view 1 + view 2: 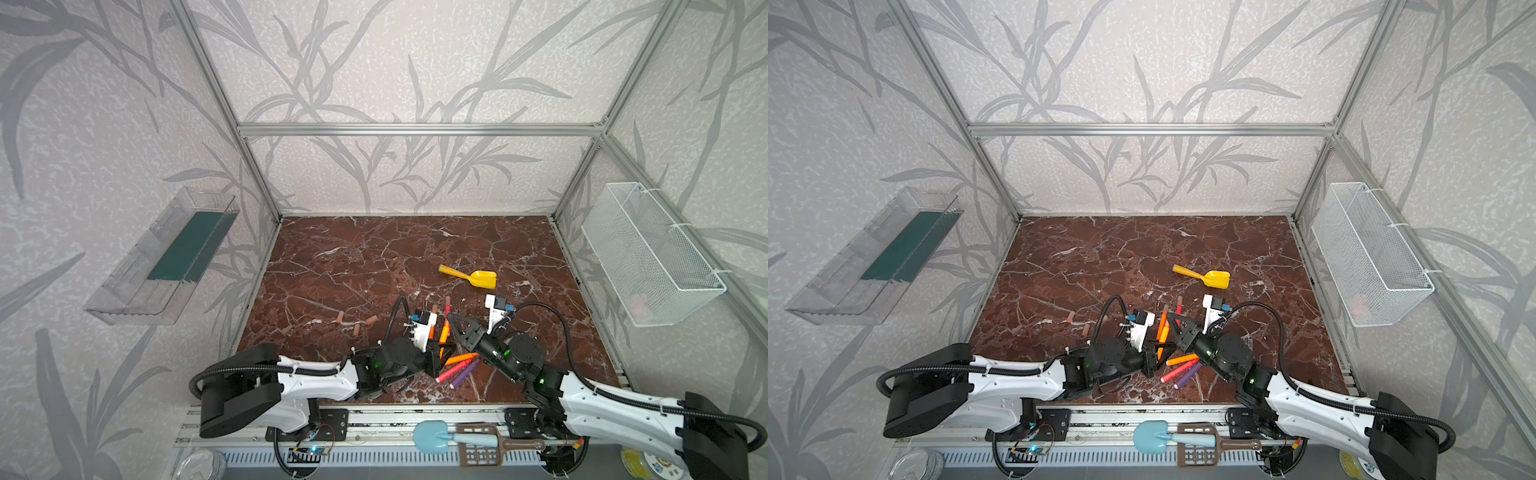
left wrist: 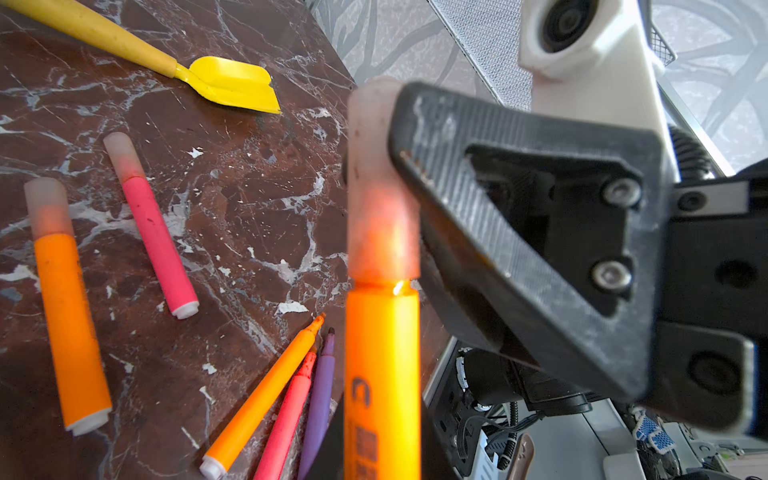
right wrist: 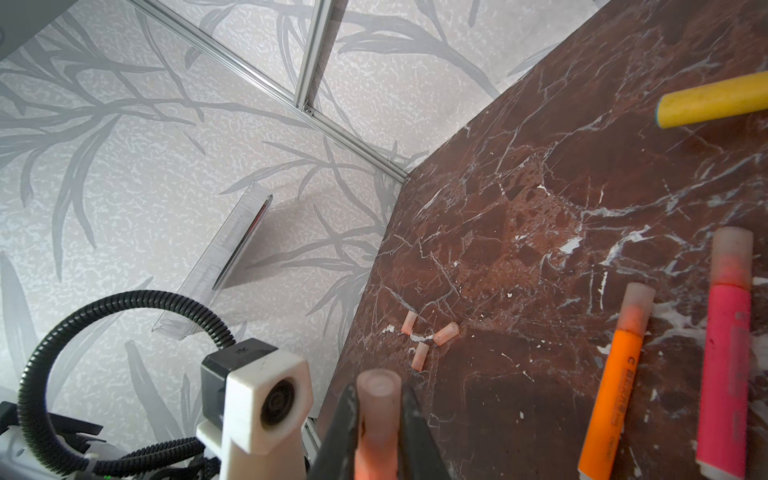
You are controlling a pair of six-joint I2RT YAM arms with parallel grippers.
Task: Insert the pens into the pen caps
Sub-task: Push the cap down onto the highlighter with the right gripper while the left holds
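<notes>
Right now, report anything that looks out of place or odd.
Only the yellow scoop, lying on the table beyond the pens: it serves neither pens nor caps. Nothing looks spilled or broken.

Top views: high over the table's (image 1: 374,257) near edge, facing down toward the far edge; distant; both share the whole table
Left wrist: close behind the orange pen (image 2: 382,374); faces the table's right edge
Right wrist: close behind the pen cap (image 3: 378,399); faces the far left corner
Wrist overlap: yellow scoop (image 2: 232,83); capped pink pen (image 2: 153,232)
</notes>
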